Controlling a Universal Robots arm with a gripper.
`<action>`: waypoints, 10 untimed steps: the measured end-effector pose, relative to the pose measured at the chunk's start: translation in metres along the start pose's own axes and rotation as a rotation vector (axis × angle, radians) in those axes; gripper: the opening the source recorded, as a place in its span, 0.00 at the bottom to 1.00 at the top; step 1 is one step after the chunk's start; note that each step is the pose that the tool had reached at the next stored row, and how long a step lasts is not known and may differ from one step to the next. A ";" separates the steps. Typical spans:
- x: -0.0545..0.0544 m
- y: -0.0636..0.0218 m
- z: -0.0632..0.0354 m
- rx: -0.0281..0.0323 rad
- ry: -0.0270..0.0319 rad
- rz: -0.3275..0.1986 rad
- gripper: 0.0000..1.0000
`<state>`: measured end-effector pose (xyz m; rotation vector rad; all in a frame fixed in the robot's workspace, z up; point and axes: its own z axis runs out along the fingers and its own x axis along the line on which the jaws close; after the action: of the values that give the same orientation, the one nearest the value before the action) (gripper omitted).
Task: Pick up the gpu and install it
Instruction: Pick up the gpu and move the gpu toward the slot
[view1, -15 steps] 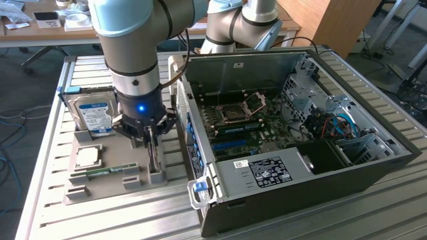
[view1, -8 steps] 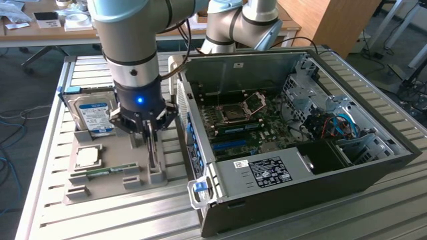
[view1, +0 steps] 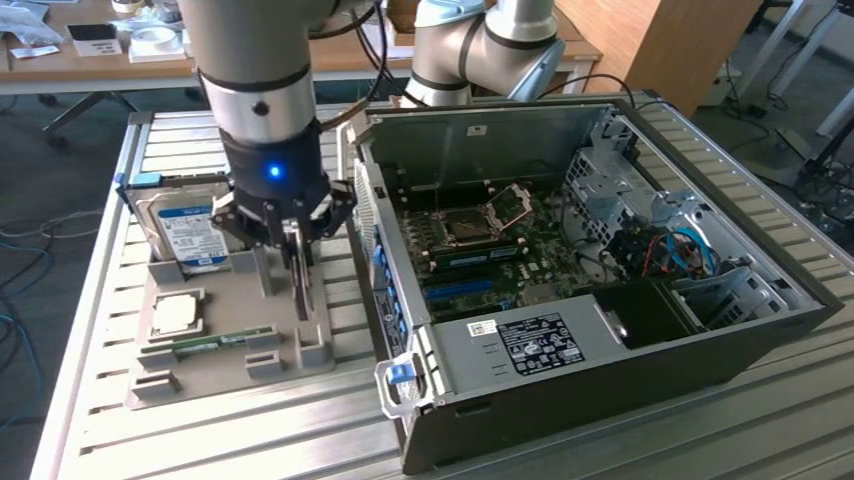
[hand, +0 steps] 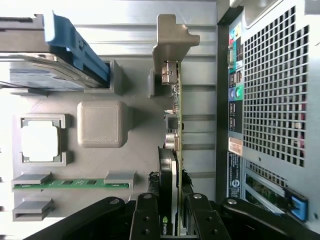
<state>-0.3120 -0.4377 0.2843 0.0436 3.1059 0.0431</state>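
The gpu (view1: 303, 290) stands on edge at the side of the grey holder (view1: 214, 375) that is nearest the computer case. In the wrist view the gpu (hand: 176, 125) shows edge-on as a thin card, with its metal end bracket (hand: 172, 35) at the far end. My gripper (view1: 291, 250) is straight above it, and its black fingers (hand: 145, 217) press against both faces of the card. The gripper (hand: 171, 220) is shut on the gpu. Whether the card has left its slot I cannot tell.
The holder also carries a blue-labelled hard drive (view1: 187, 225), a processor (view1: 176, 313) and a green memory stick (view1: 214, 343). The open computer case (view1: 587, 340) lies close by on the exterior view's right, its motherboard (view1: 487, 245) exposed. A second arm (view1: 481, 50) stands behind it.
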 end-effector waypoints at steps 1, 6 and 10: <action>0.000 0.0001 -0.0041 0.0000 -0.0005 0.000 0.27; -0.001 0.0007 -0.0223 -0.0001 -0.0033 0.000 0.27; -0.001 0.0011 -0.0370 -0.0002 -0.0067 0.000 0.27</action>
<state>-0.3120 -0.4377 0.3213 0.0435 3.0992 0.0431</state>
